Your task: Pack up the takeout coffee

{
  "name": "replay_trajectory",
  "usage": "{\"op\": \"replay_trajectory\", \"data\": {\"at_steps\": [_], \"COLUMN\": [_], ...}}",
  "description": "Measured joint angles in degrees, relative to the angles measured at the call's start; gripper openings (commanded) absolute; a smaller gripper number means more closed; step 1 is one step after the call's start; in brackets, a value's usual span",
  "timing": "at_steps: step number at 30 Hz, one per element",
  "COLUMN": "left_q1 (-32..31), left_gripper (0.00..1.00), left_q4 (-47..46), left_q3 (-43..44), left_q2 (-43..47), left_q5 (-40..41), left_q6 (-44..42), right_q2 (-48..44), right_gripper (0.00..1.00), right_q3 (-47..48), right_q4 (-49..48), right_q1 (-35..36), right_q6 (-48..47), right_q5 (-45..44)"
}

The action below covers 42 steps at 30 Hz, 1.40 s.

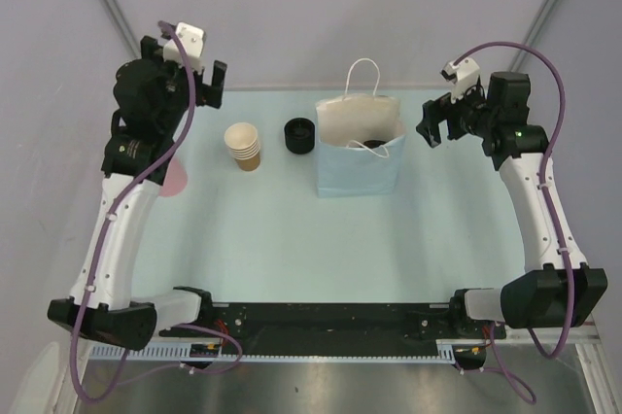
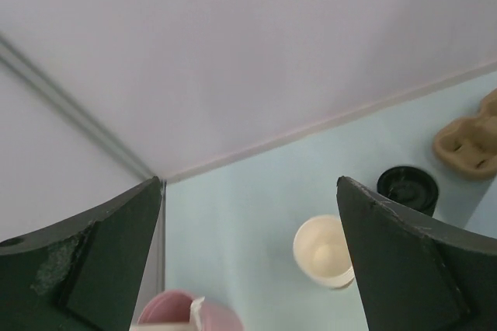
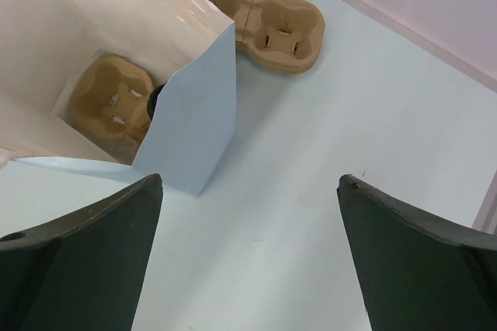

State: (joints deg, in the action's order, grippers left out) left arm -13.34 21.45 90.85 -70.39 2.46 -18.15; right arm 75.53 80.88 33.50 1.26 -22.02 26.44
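A light blue paper bag [image 1: 358, 166] with white handles stands open at the table's middle back. Inside it lies a brown pulp cup carrier [image 3: 109, 96]. Beside the carrier shows a sliver of black lid [image 3: 158, 98], which appears to be the top of the takeout coffee [image 1: 373, 145]; the cup's body is hidden by the bag wall [image 3: 194, 121]. My right gripper [image 1: 434, 122] [image 3: 250, 179] hangs open to the right of the bag, holding nothing. Far from the bag, my left gripper [image 1: 209, 79] [image 2: 248, 187] is raised at the back left corner, open and holding nothing.
A stack of nested tan cups [image 1: 244, 147] [image 2: 324, 252] and a stack of black lids [image 1: 299, 134] [image 2: 408, 187] stand left of the bag. A pink cup [image 2: 185, 311] with white stirrers sits under the left arm. A second pulp carrier [image 3: 272, 24] lies behind the bag.
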Motion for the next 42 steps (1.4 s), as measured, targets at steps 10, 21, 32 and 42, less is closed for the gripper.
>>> {"op": "replay_trajectory", "data": {"at_steps": [10,21,32,42], "left_q1": [14.47,23.65,26.38,27.10], "left_gripper": [1.00,0.90,0.52,0.36], "left_q4": [2.36,0.44,-1.53,-1.86], "left_q3": [-14.80,-19.12,-22.29,-22.49], "left_q2": [0.72,-4.15,-8.48,-9.22], "left_q5": [-4.92,-8.61,-10.78,-10.84], "left_q6": [-1.99,-3.08,-3.32,-3.34], "right_q2": [-0.46,-1.18,-1.18,-1.18], "right_gripper": [1.00,1.00,1.00,1.00], "right_q3": [-0.46,-1.38,-1.51,-2.23], "right_q4": [0.04,-0.13,-0.46,-0.81], "right_q1": [0.00,0.04,0.70,1.97], "right_q6": [0.44,0.87,0.85,0.81], "right_q5": [-0.02,-0.24,-0.50,-1.36]}}
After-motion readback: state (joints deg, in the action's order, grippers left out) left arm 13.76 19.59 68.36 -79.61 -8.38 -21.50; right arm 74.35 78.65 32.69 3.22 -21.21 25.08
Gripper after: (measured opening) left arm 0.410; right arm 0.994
